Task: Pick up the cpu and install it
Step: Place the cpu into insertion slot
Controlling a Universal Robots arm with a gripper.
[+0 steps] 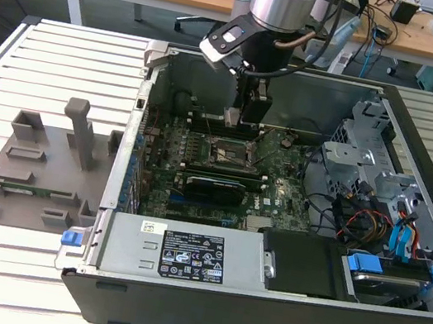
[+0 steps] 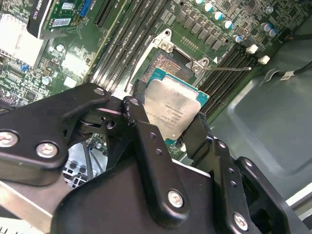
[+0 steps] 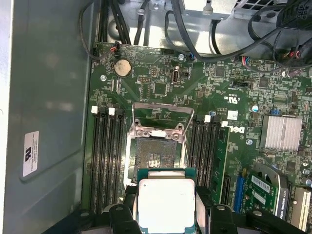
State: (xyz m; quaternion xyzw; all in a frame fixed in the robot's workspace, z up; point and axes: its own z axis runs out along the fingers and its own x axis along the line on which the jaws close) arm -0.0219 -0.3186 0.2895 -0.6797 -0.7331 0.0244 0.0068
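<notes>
The cpu, a flat square chip with a silvery lid and green rim, is held by two opposite edges between my black fingers. My gripper is shut on the cpu and hovers just short of the open socket, whose metal frame is flipped up. In the exterior view my gripper reaches down into the open computer case, with the chip a little above the dark socket and slightly behind it.
Memory slots flank the socket on both sides. A thin lever juts out beside it. An expansion card, the labelled power supply, drive cages and loose cables crowd the case. A grey fixture lies outside it, on the exterior view's left.
</notes>
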